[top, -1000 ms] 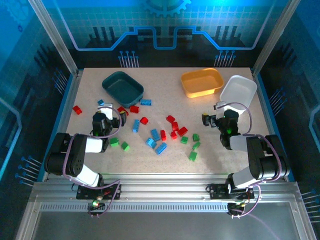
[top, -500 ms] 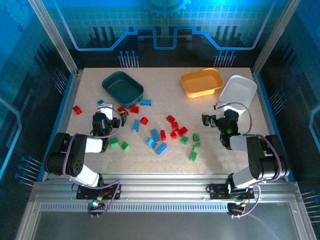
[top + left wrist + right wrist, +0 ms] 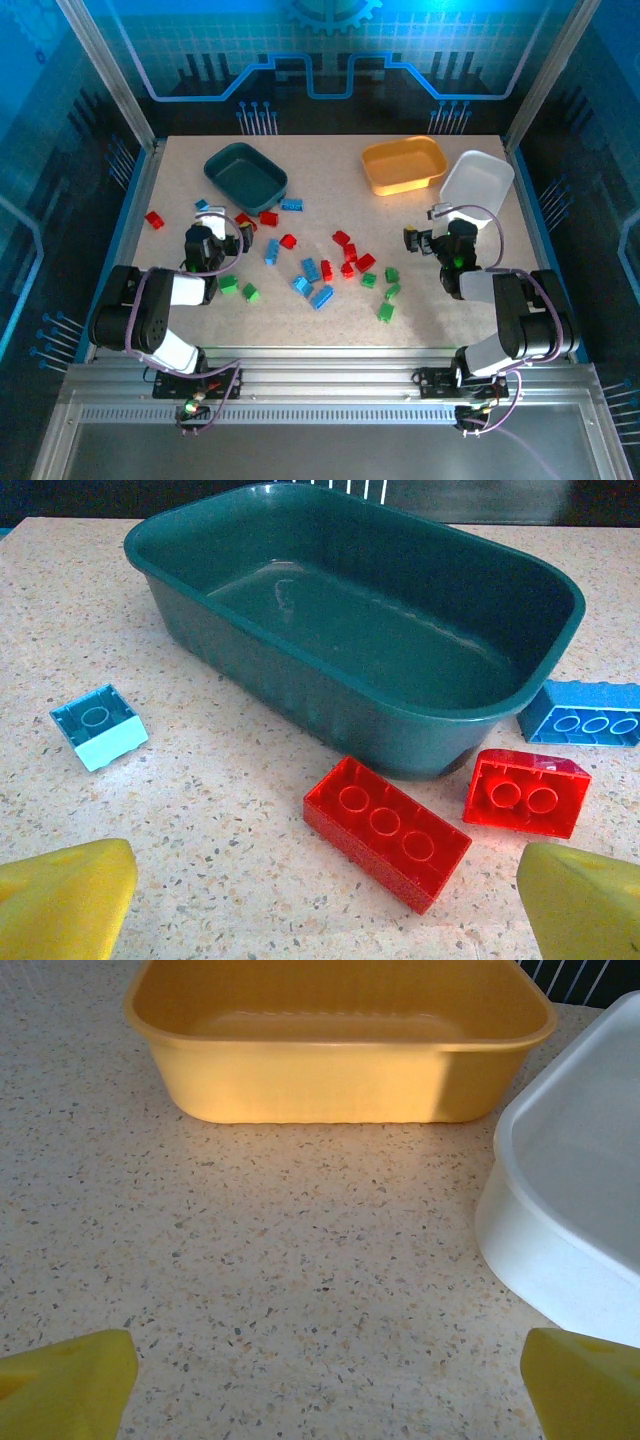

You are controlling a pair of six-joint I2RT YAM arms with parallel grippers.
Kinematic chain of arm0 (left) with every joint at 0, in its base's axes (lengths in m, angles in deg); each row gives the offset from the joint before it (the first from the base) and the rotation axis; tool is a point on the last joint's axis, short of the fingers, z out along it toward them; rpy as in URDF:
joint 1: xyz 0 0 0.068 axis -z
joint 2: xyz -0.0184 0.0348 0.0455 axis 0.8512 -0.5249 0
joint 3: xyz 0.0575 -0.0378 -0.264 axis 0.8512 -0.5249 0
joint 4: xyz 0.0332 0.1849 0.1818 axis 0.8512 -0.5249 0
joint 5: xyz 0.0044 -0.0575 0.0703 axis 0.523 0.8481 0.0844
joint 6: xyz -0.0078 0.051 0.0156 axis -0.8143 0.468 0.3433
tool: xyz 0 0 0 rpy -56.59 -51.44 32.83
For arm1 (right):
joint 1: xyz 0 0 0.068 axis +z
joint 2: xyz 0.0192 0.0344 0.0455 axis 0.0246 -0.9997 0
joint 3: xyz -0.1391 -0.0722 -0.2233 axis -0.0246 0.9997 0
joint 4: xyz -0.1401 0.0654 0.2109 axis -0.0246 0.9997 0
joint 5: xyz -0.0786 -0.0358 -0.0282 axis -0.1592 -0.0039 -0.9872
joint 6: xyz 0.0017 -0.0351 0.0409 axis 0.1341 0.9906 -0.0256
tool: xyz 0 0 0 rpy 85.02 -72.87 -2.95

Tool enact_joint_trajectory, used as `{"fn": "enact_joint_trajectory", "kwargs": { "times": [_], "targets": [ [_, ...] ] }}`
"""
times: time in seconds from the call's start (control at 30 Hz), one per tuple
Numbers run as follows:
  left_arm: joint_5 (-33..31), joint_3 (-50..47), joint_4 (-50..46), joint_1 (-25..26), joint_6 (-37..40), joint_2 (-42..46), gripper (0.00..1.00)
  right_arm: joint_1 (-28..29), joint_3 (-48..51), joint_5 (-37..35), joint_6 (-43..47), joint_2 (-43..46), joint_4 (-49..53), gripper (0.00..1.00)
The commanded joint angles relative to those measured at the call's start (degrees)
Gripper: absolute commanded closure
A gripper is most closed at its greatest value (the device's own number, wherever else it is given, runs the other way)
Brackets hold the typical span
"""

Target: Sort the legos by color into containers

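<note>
Left claw (image 3: 322, 920) here is spread wide open with nothing in it, sitting low over the speckled surface (image 3: 200, 810). Same deal for my right claw (image 3: 325, 1390), fingers apart and gripping nothing. Closest to the left one is a red eight-stud brick (image 3: 385, 830) lying flat, studs down. Just right of it is a red six-stud brick (image 3: 527, 793), the two close but not touching. Off to the left, a bit further out, there's a little light-blue brick (image 3: 98, 727) on its own. Behind the reds is the dark teal tub (image 3: 300, 695), upright, with a blue brick (image 3: 585, 715) just beside its right end. From above, the rest of the legos are scattered on the surface between my two arms: a green one (image 3: 385, 312) nearest the bases, a couple of blues (image 3: 322, 296), greens (image 3: 229, 284) by my left arm, then a red bunch (image 3: 350, 255) in the middle. A lone red (image 3: 154, 219) sits out by the left edge. Every brick I can see lies on the surface, outside the tubs. On the right side it's just bare surface in front of the claw, then the yellow-orange tub (image 3: 330, 1080) straight ahead. The white tub (image 3: 560, 1270) is just beside it to the right. All three tubs sit along the far part of the surface, teal well apart on the left.
</note>
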Motion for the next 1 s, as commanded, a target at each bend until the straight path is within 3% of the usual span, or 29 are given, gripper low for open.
{"fn": "enact_joint_trajectory", "kwargs": {
  "times": [0.0,0.07,0.13,0.23,0.33,0.4,0.43,0.5,0.53,0.57,0.6,0.63,0.7,0.87,0.97],
  "targets": [
    [-1.98,0.82,0.46,0.27,-0.38,1.58,0.01,-0.32,-1.4,1.1,-0.75,-0.75,-0.82,0.0],
    [-4.13,2.91,-9.93,0.59,-1.03,9.13,0.01,0.44,-2.86,-1.45,-0.86,0.65,2.36,0.0],
    [-5.76,6.56,-20.67,1.35,-2.26,16.63,0.01,2.82,-9.63,-7.96,-0.54,5.24,16.77,0.0],
    [-7.47,13.84,-34.38,1.6,-8.57,25.42,0.01,3.19,-19.41,-10.45,-2.69,9.28,29.6,0.0],
    [-11.76,24.2,-49.42,1.65,-21.57,30.36,0.01,2.39,-33.41,-14.91,-15.9,11.02,47.9,0.0],
    [-9.17,30.62,-58.32,1.48,-28.44,31.39,0.01,-1.37,-42.03,-6.02,-22.44,7.95,59.6,0.0],
    [-8.89,32.48,-61.94,1.47,-30.12,31.52,0.01,-3.55,-43.92,-1.07,-24.53,6.07,60.73,0.0],
    [-14.21,32.28,-63.81,0.98,-39.41,31.63,0.01,-8.27,-47.49,6.56,-29.16,1.26,63.1,0.0],
    [-11.23,31.12,-61.73,-0.83,-42.45,31.52,0.01,-10.78,-49.92,11.61,-30.45,-1.5,64.52,0.01],
    [-3.17,29.79,-56.7,-3.2,-42.44,30.67,0.01,-12.7,-51.12,14.41,-31.37,-3.44,64.44,0.09],
    [1.99,30.22,-54.19,-4.57,-42.99,28.89,0.1,-13.71,-51.62,14.01,-32.46,-4.49,64.01,0.13],
    [2.76,32.05,-55.22,-4.69,-43.65,26.9,0.18,-14.34,-52.38,12.79,-33.13,-5.65,64.32,0.14],
    [4.49,38.73,-60.83,-4.73,-44.06,20.48,0.22,-15.18,-56.76,11.65,-32.91,-9.65,68.11,0.15],
    [17.67,61.83,-77.21,-3.48,-40.9,-2.56,0.39,-15.24,-67.53,10.72,-32.92,-21.78,75.13,0.28],
    [18.29,73.71,-84.61,-0.47,-38.31,-14.19,0.42,-14.82,-70.33,12.72,-33.55,-26.11,74.33,0.25]
  ]
}}
